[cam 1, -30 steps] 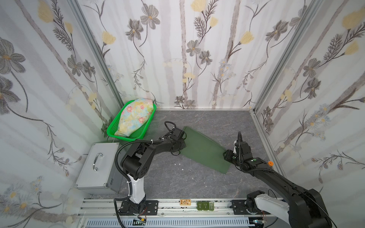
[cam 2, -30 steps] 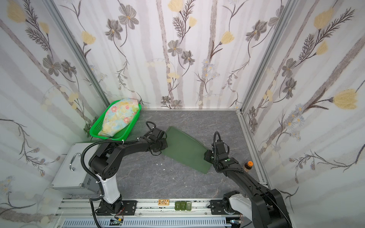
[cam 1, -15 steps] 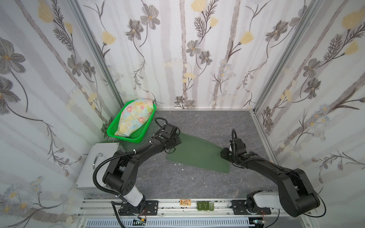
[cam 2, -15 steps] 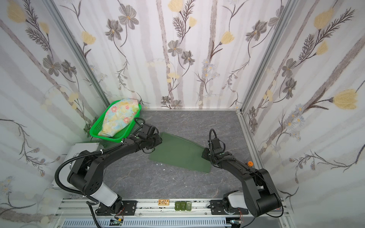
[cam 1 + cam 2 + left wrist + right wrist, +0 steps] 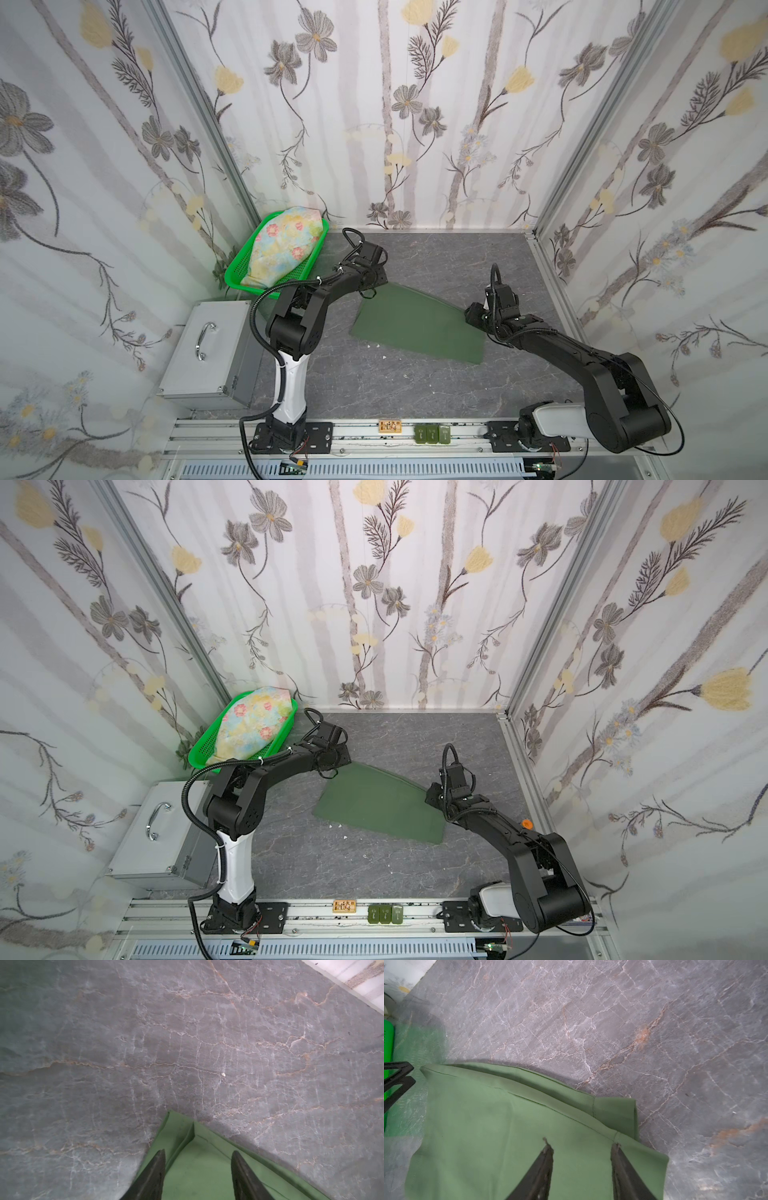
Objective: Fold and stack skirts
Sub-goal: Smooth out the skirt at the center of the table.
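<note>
In both top views, the olive-green skirt (image 5: 415, 324) is lying flat on the grey marbled table (image 5: 436, 257), between my two arms. I am holding my left gripper (image 5: 376, 286) at the skirt's far corner on the basket side, and my right gripper (image 5: 471, 311) at its other far corner. The floral skirt (image 5: 282, 249) is lying bundled in the green basket (image 5: 232, 278) in the back left corner, near a metal case (image 5: 208, 349) and well apart from the olive-green skirt.

In the left wrist view, I am keeping my left gripper (image 5: 197, 1152) spread over a hemmed corner of the olive-green skirt (image 5: 199, 1178), pinching nothing; the corner is lying on the table (image 5: 187, 1043).

In the right wrist view, my right gripper (image 5: 581, 1145) is also standing spread, its tips down at the olive-green skirt (image 5: 488, 1126) just beside a doubled-over edge, with no cloth between them.
</note>
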Motion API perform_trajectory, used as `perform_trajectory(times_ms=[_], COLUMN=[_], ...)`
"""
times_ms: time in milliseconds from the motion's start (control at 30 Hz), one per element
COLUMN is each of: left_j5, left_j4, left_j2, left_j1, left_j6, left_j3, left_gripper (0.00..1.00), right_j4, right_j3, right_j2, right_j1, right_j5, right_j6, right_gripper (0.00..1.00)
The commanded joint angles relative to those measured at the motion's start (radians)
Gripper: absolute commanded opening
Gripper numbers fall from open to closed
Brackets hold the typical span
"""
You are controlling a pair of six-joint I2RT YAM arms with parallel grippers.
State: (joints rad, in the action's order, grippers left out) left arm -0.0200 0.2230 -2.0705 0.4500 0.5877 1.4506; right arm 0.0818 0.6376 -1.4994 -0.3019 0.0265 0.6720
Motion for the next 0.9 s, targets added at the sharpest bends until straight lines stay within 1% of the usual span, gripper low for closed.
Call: perform_trajectory(times_ms=[0, 200, 267, 400, 467, 567, 700, 867], left_j5=[-0.019, 0.011, 0.010, 0.011, 0.013, 0.009, 0.007, -0.003], left_j4=[0.004, 0.004, 0.002, 0.002, 0.003, 0.002, 0.003, 0.003], left_j2=[-0.028, -0.062, -0.064, -0.075, -0.082, -0.089, -0.084, -0.032], left_j1=[-0.002, -0.004, -0.004, -0.004, -0.004, -0.005, -0.011, -0.018], left_j6=[-0.046, -0.053, -0.055, -0.060, -0.062, -0.065, -0.065, -0.059], left_j3=[0.030, 0.052, 0.047, 0.047, 0.051, 0.058, 0.052, 0.016], left_gripper=[0.55, 0.51, 0.47, 0.37, 0.34, 0.24, 0.00, 0.00], right_j4=[-0.031, -0.018, -0.017, -0.019, -0.019, -0.020, -0.017, -0.019], right_j3=[-0.001, 0.005, 0.001, -0.010, -0.017, -0.024, -0.029, -0.033], right_j2=[0.014, 0.025, 0.028, 0.033, 0.038, 0.045, 0.048, 0.047], right_j1=[0.001, 0.006, 0.007, 0.008, 0.008, 0.009, 0.009, 0.009], right_j5=[-0.004, -0.004, -0.006, -0.005, -0.008, -0.007, -0.008, -0.014], right_j6=[-0.002, -0.005, -0.004, -0.003, -0.001, 0.003, 0.004, 0.005], right_gripper=[0.47, 0.46, 0.46, 0.46, 0.46, 0.46, 0.46, 0.46])
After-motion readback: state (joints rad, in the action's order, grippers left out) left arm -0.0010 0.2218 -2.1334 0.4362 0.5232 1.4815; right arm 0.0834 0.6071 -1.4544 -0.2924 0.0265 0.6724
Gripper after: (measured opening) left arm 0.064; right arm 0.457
